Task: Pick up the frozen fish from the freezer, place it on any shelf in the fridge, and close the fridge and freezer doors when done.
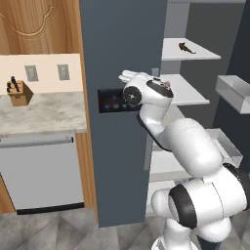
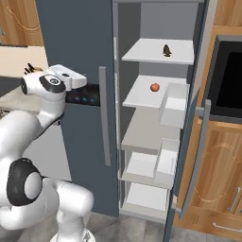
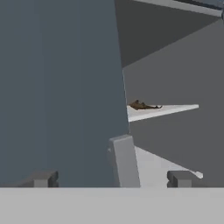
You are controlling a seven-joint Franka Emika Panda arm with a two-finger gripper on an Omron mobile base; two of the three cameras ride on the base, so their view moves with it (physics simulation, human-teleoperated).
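Frozen fish (image 2: 166,50) is lying on the top shelf (image 2: 146,53) of the fridge (image 2: 156,118), around its middle, w/ the fridge door (image 2: 189,142) standing wide open at right. In the hand view the fish (image 3: 141,105) is sitting near the shelf's left end, just beside the edge of the freezer door (image 3: 57,87). That door (image 1: 122,97), w/ its black blue-lit panel (image 2: 85,97), is sitting shut across the freezer half at left. The gripper (image 3: 113,178) is hanging in front of the freezer door's right edge, fingertips (image 3: 41,178) spread wide apart and pinching nothing, the door's grey bar handle (image 3: 124,159) rising between them. A small round red fruit (image 2: 154,87) is resting on the second shelf down. Left of the unit, a knife block (image 1: 19,93) is standing on the counter (image 1: 44,114) above a grey dishwasher (image 1: 44,173).
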